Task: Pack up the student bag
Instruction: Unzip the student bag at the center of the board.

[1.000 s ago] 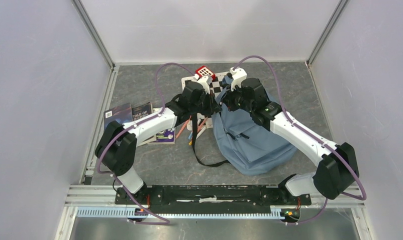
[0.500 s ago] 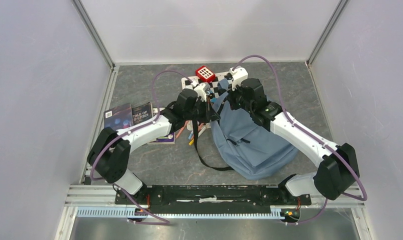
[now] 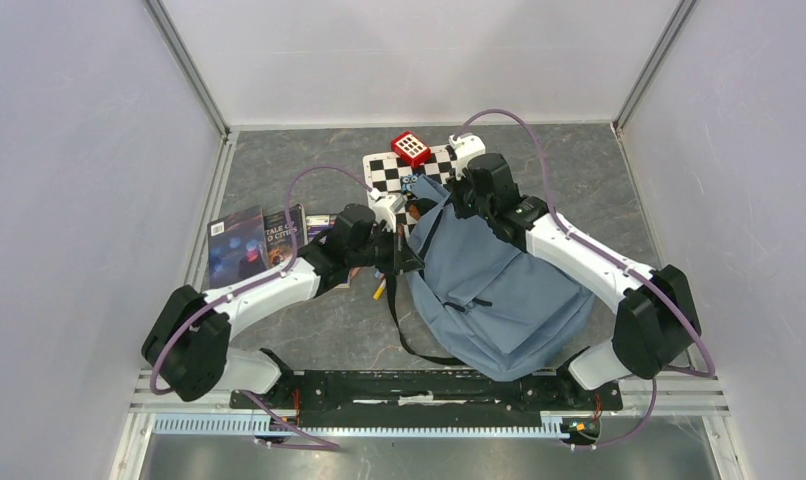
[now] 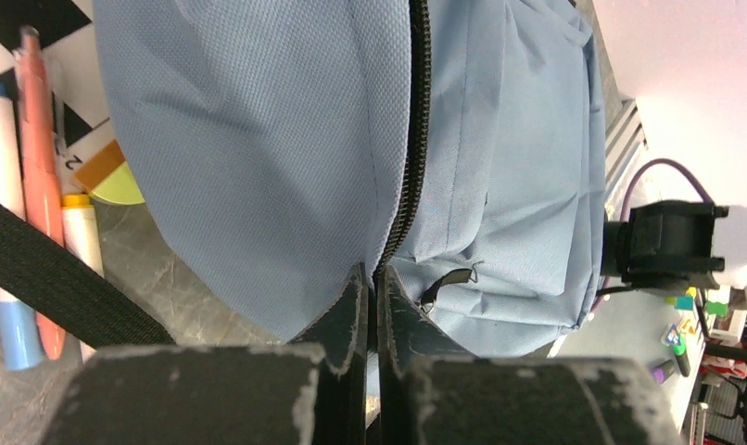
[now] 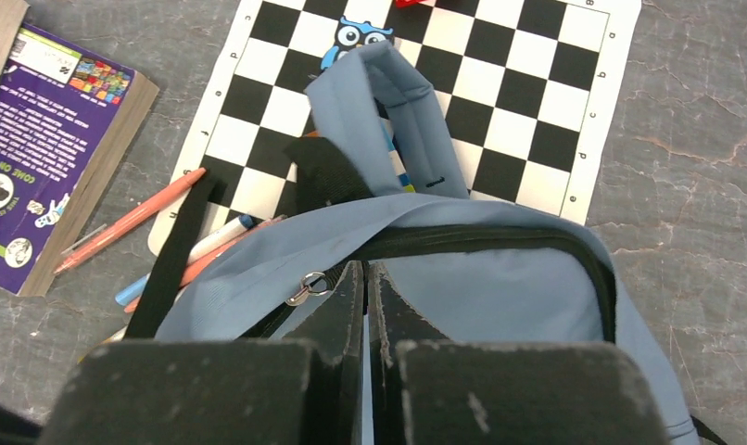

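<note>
The student bag [image 3: 499,290], a large blue-grey backpack, lies between the arms with its top toward the checkerboard. My left gripper [image 3: 411,256] is at the bag's left edge; in the left wrist view it [image 4: 372,271] is shut on the fabric at the dark zipper line [image 4: 414,139]. My right gripper [image 3: 447,203] is at the bag's top. In the right wrist view it [image 5: 366,267] is shut on the zippered rim beside a small metal pull ring [image 5: 305,287]. The zipper arcs round blue-grey fabric [image 5: 500,297] there. The grab handle [image 5: 388,111] stands up.
A checkerboard mat [image 3: 424,165] with a red toy [image 3: 410,148] lies behind the bag. Two dark books [image 3: 237,245] lie at the left, and a purple book [image 5: 45,130] beside them. Pens [image 5: 129,220] and a black strap [image 3: 404,320] lie left of the bag.
The left arm has drawn back toward the near edge with the bag, while the right one has hardly moved. The bag now lies flatter and nearer, and more of the checkerboard shows.
</note>
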### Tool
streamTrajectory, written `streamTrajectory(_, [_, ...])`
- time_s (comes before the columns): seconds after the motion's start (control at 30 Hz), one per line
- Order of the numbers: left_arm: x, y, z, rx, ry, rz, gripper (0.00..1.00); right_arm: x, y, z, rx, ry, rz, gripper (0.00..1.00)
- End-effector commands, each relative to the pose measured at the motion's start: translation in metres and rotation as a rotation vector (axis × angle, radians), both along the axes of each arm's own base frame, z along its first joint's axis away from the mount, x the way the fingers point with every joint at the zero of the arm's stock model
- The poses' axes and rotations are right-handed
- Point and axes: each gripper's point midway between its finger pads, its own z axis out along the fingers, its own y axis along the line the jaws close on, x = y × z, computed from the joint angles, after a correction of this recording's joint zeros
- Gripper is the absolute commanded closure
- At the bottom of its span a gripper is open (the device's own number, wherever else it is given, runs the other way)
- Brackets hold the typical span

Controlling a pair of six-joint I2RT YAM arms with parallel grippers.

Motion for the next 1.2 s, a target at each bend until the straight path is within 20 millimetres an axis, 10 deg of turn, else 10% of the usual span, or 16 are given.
streamTrajectory(0.0, [-0.030,0.008,0.002,0.019,-0.004,-0.103,0.98,0.019,-0.007,0.021,0.001,-0.068,-0.079,1.00])
streamTrajectory(0.27, [-0.044,0.023,0.000,0.058,0.004,-0.103,0.91,0.018,-0.005,0.016,-0.002,-0.056,-0.062,1.00])
streamTrajectory(0.47, [-0.019,0.020,0.030,0.061,-0.068,-0.025,0.46,0.005,0.007,0.021,0.034,-0.063,0.040,1.00])
streamTrajectory(0.67, [0.028,0.014,0.053,0.129,-0.068,0.133,0.24,-0.014,0.007,0.013,0.060,-0.034,0.078,1.00])
streamTrajectory(1.17, [0.074,-0.020,0.050,0.181,-0.091,0.108,0.27,-0.028,0.005,0.013,0.107,-0.014,0.070,1.00])
